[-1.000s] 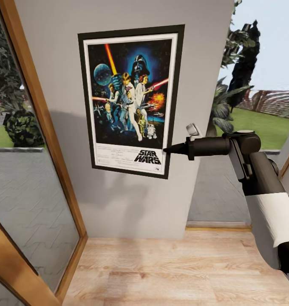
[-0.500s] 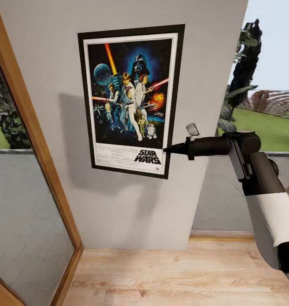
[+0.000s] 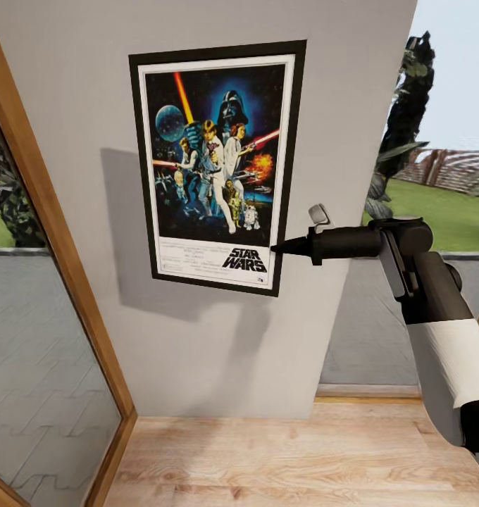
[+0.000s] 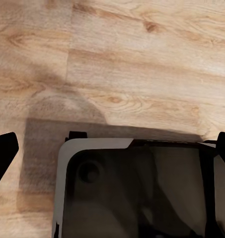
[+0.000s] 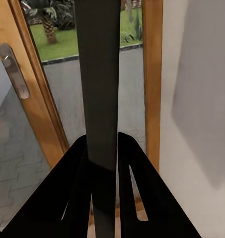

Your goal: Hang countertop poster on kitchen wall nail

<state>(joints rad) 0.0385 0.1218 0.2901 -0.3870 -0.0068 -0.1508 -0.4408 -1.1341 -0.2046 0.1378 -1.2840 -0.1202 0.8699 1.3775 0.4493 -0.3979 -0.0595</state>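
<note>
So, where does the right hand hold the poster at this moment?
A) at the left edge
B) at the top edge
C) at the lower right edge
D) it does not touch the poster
C: in the head view the right hand meets the poster at its lower right edge, beside the title, and the right wrist view shows both fingers closed on the dark frame.

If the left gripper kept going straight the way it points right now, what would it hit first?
Most likely the wooden floor: the left wrist view looks along the jaws straight onto the planks, with nothing between. A dark, white-edged part of the robot sits low in that view, apparently off the line, though depth is unclear.
</note>
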